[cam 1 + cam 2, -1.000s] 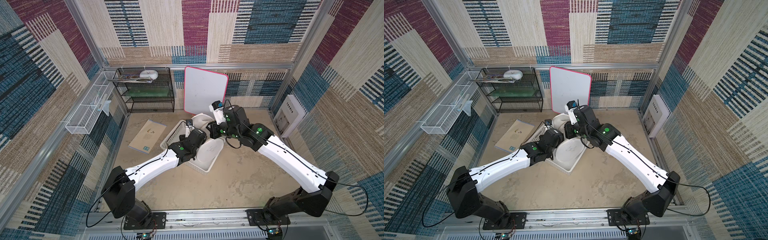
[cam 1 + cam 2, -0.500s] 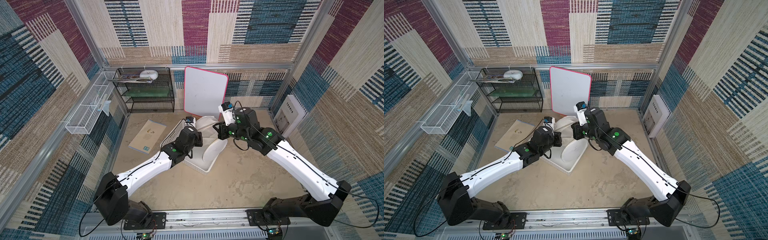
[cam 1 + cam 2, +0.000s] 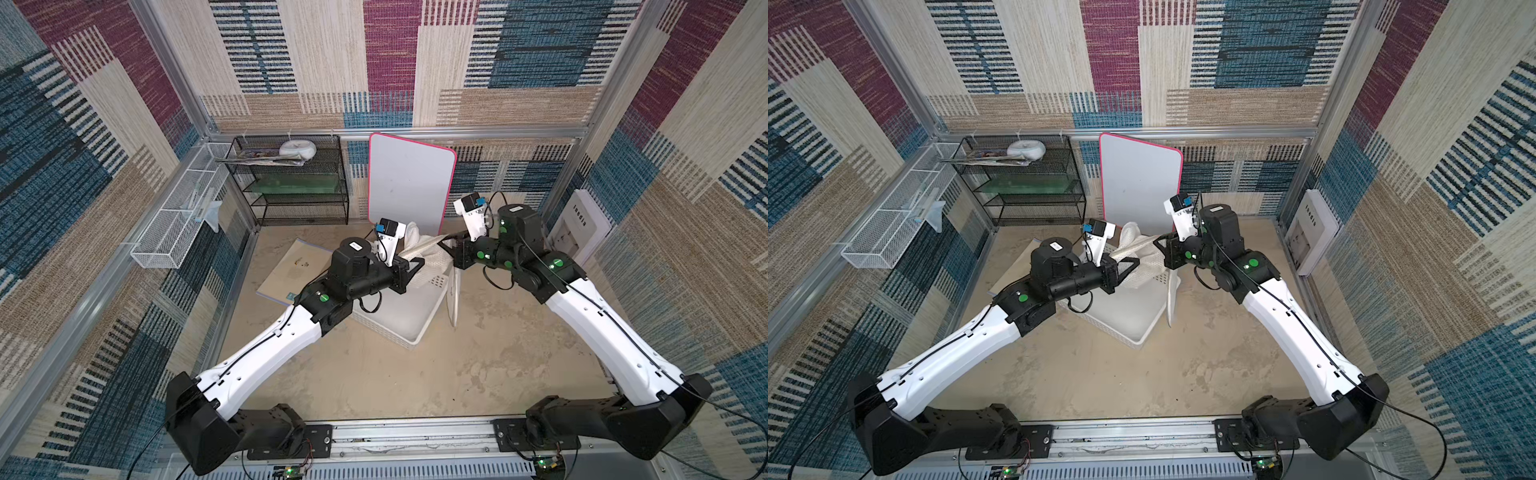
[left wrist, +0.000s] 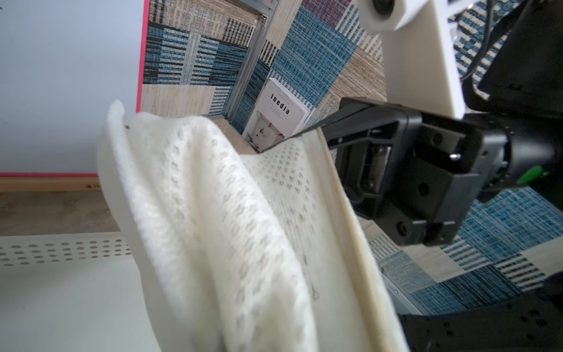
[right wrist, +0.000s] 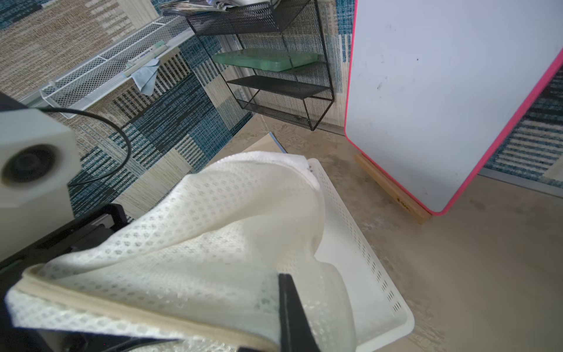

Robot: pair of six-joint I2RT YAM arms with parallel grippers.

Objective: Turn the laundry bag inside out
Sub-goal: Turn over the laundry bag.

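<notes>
The left claw [image 3: 418, 264] and the right claw [image 3: 446, 244] were each clamped on the laundry bag [image 3: 430, 254], which hung stretched between them just above the far end of the white basket [image 3: 400, 337].

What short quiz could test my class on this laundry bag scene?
1. True or false: nothing holds the bag.
2. What stands behind the bag? A whiteboard; B ladder; C mirror.
3. Fill in: the left end effector and right end effector are both shut on the ____.
Key: 1 false; 2 A; 3 bag.
</notes>
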